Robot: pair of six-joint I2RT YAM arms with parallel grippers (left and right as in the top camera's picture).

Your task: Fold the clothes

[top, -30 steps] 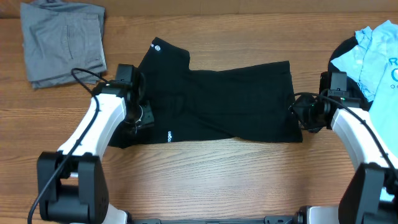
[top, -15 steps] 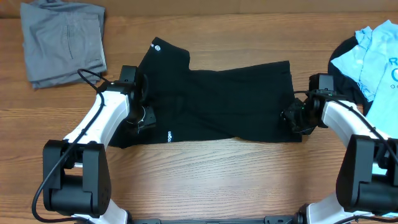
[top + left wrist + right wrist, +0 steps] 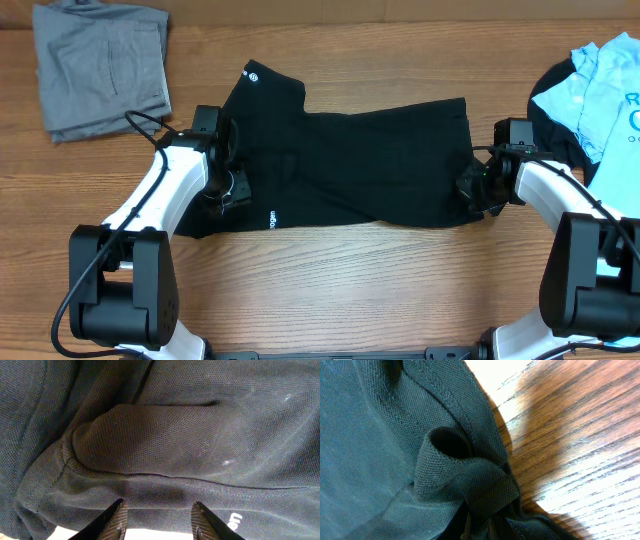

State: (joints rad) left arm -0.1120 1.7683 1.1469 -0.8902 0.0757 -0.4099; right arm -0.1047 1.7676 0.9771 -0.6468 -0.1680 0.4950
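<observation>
Barely visible right jaws amid shirt [image 3: 380, 435]

A brown wood-grain table [image 3: 350, 290] fills the overhead view, brightly lit from above.

Matt black mesh-knit shirt [image 3: 165, 435], grained wooden table [image 3: 580, 435], grey cloth trousers [image 3: 100, 70]
</observation>
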